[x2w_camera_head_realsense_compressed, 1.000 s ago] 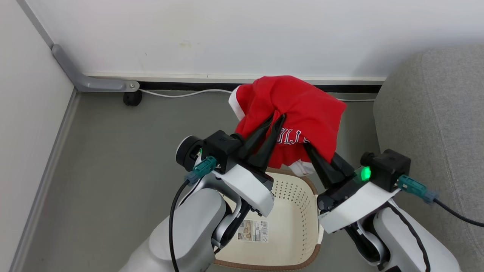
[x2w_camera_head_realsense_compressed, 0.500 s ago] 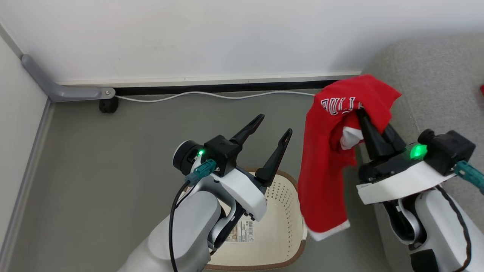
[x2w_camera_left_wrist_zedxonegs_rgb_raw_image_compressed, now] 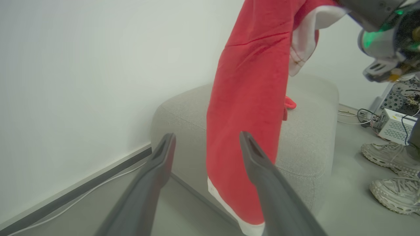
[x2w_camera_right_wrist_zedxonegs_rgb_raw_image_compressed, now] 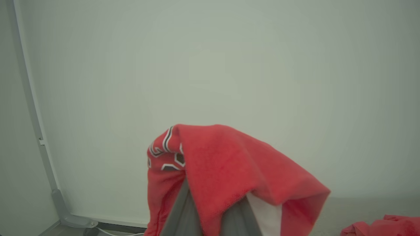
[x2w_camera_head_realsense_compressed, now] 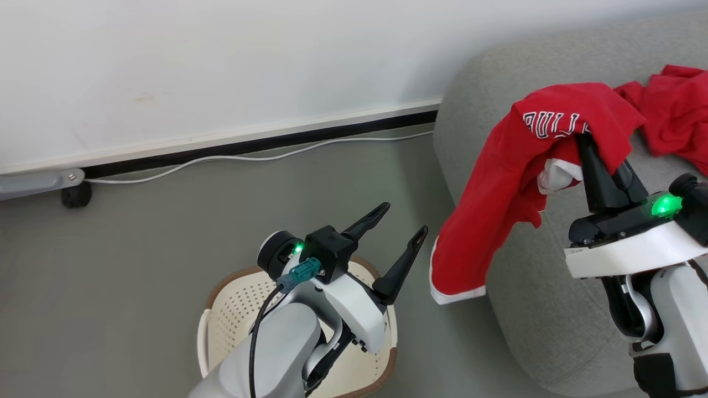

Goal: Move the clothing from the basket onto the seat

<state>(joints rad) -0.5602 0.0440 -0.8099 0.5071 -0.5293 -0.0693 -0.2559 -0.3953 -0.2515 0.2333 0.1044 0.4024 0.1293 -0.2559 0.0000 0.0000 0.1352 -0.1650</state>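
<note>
Head view: the right gripper (x2w_camera_head_realsense_compressed: 592, 157) is clenched on the red jersey (x2w_camera_head_realsense_compressed: 498, 188). Its two dark fingers go up into a fold just below the white lettering, with the cloth draped over the fingertips. The jersey is held up over the left edge of the grey sofa (x2w_camera_head_realsense_compressed: 531, 309). The long part hangs down past the rounded corner, and the white-trimmed hem sits low beside the sofa's side wall. I cannot tell whether the hem touches the floor (x2w_camera_head_realsense_compressed: 166, 243). A second red garment (x2w_camera_head_realsense_compressed: 675, 110) lies crumpled on the sofa top, far right, just beside the raised jersey. The left gripper (x2w_camera_head_realsense_compressed: 404, 217) is released, jaws spread wide and holding nothing. It stands left of the hanging cloth with a gap between. In the left wrist view the jersey hangs beyond the two fingers. The cream basket (x2w_camera_head_realsense_compressed: 232, 298) sits on the floor at the near left, partly under the left forearm, well apart from the sofa. Grey floor runs from the basket to the far wall, and a white cable (x2w_camera_head_realsense_compressed: 249, 158) lies along the baseboard. Left wrist view: a person's pale shoes (x2w_camera_left_wrist_zedxonegs_rgb_raw_image_compressed: 387, 154) stand on the floor past the sofa's other end, near a white equipment box (x2w_camera_left_wrist_zedxonegs_rgb_raw_image_compressed: 398, 126).
</note>
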